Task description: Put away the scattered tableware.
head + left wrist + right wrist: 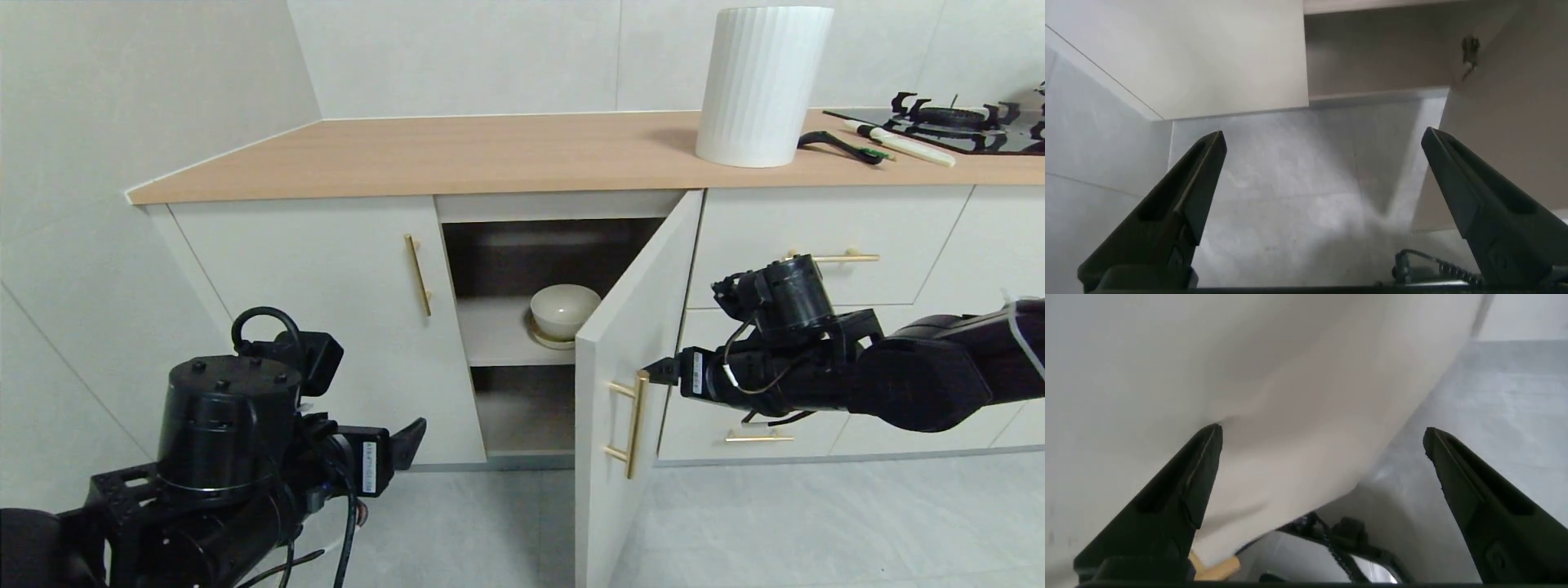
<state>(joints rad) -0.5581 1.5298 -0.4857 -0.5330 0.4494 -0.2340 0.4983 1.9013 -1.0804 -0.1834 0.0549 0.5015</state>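
Low left: left claw [408, 445] hangs w/ fingers apart, empty, prob waiting. Middle: bowl [563, 309] sits on a plate [540, 336] on the cupboard shelf [498, 335], put away. Right: right claw [660, 371], fingers apart too, is by the door handle [633, 425], prob to shut it.

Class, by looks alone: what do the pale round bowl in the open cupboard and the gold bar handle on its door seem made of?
Pale round bowl: probably glazed ceramic, smooth with soft sheen; plastic is possible. Gold bar handle: likely satin brass-coloured metal, thin, straight, evenly gold.
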